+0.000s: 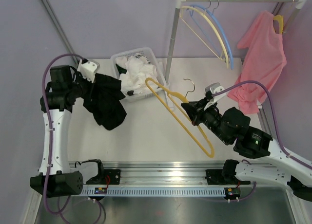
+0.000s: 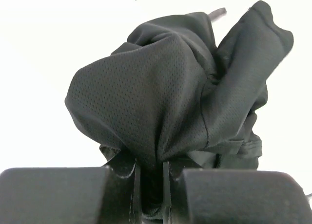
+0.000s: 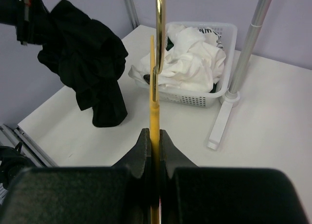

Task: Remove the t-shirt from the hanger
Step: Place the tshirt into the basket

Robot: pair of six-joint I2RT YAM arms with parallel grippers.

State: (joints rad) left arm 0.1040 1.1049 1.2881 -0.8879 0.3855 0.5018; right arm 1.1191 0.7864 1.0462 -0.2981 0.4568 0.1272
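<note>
Left tool (image 2: 148, 177) is clenched on a bunch of the black t-shirt (image 1: 108, 104). The cloth hangs from it in a crumpled mass over the left part of the tabletop (image 1: 146, 141), just beside the white basket (image 1: 136, 51). Right tool (image 3: 152, 139) is closed tight on one arm of the yellow hanger (image 1: 181, 114) and holds it tilted in the air, well apart from the shirt. I judge this separation is on purpose: one arm fixes the hanger while the other carries the garment away. The t-shirt looks already free from the hanger.
</note>
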